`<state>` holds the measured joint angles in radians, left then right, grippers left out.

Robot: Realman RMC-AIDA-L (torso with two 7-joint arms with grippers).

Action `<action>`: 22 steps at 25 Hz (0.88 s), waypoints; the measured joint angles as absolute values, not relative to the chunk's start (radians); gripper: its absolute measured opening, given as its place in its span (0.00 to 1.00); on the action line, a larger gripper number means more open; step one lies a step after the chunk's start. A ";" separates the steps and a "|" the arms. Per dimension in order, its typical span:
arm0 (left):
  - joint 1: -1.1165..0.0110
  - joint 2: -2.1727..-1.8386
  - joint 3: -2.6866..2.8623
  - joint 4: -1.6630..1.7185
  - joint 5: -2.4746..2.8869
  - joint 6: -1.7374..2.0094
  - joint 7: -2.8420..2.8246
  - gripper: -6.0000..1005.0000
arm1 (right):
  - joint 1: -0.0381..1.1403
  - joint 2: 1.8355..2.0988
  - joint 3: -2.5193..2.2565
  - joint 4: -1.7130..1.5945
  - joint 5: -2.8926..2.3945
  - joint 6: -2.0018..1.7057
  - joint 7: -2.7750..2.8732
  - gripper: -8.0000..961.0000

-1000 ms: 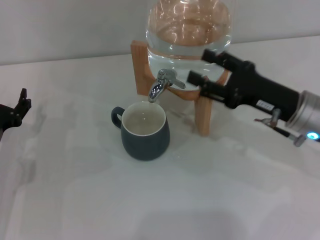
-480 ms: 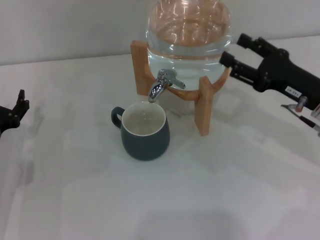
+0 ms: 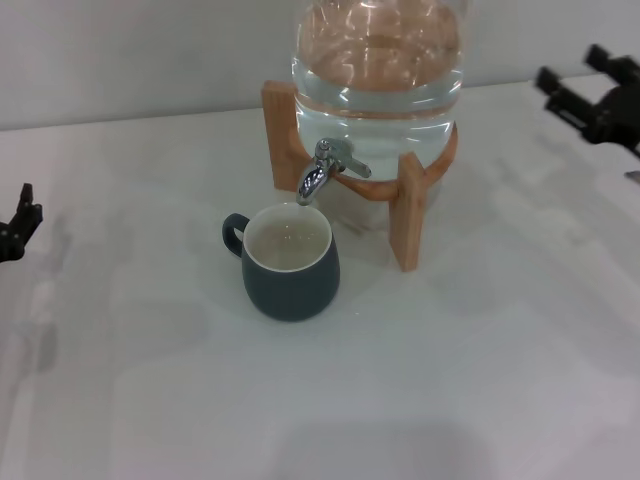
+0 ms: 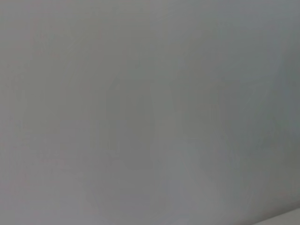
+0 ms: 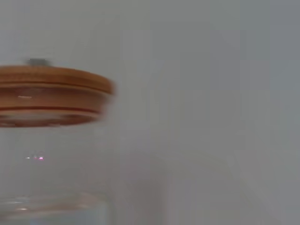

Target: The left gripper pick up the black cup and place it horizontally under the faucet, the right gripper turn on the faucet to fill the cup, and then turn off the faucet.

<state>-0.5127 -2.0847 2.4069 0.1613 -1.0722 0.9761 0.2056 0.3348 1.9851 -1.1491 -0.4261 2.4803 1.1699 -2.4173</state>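
Note:
The black cup [image 3: 290, 268] stands upright on the white table, its cream inside open right beneath the nozzle of the chrome faucet [image 3: 320, 172]. Its handle points to the left. No stream shows at the nozzle. The faucet sits on a clear glass jar [image 3: 378, 70] of water held by a wooden stand [image 3: 406, 215]. Far off at the top right edge, my right gripper [image 3: 574, 70] hangs open with nothing between its fingers. Only the prong tips of my left gripper [image 3: 20, 226] show at the far left edge, well away from the cup.
The right wrist view shows the jar's wooden lid [image 5: 49, 93] above the glass jar [image 5: 51, 187] against a grey wall. The left wrist view shows only plain grey. White tabletop [image 3: 330, 400] stretches in front of the cup.
My right gripper has pulled away from beside the faucet, moving right and back to the frame's edge. My left gripper has slid further left. Cup and faucet have not moved.

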 joint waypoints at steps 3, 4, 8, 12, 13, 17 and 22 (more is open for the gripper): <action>-0.512 -2.085 2.406 0.152 -1.107 0.985 0.206 0.89 | 0.331 1.996 -1.065 -0.422 2.481 1.137 -2.456 0.84; -0.512 -2.084 2.406 0.151 -1.119 0.991 0.206 0.89 | 0.331 2.001 -1.032 -0.418 2.483 1.128 -2.472 0.84; -0.517 -2.084 2.406 0.143 -1.162 1.009 0.206 0.89 | 0.350 2.008 -0.912 -0.376 2.491 1.113 -2.512 0.84; -0.521 -2.083 2.407 0.132 -1.230 1.056 0.206 0.89 | 0.373 2.010 -0.831 -0.343 2.492 1.119 -2.560 0.84; -0.521 -2.083 2.407 0.130 -1.240 1.064 0.206 0.89 | 0.374 2.010 -0.821 -0.342 2.492 1.120 -2.567 0.84; -0.521 -2.082 2.407 0.118 -1.306 1.102 0.206 0.89 | 0.378 2.011 -0.760 -0.340 2.493 1.123 -2.598 0.84; -0.509 -2.081 2.407 0.105 -1.386 1.135 0.202 0.89 | 0.378 2.011 -0.709 -0.337 2.493 1.134 -2.610 0.84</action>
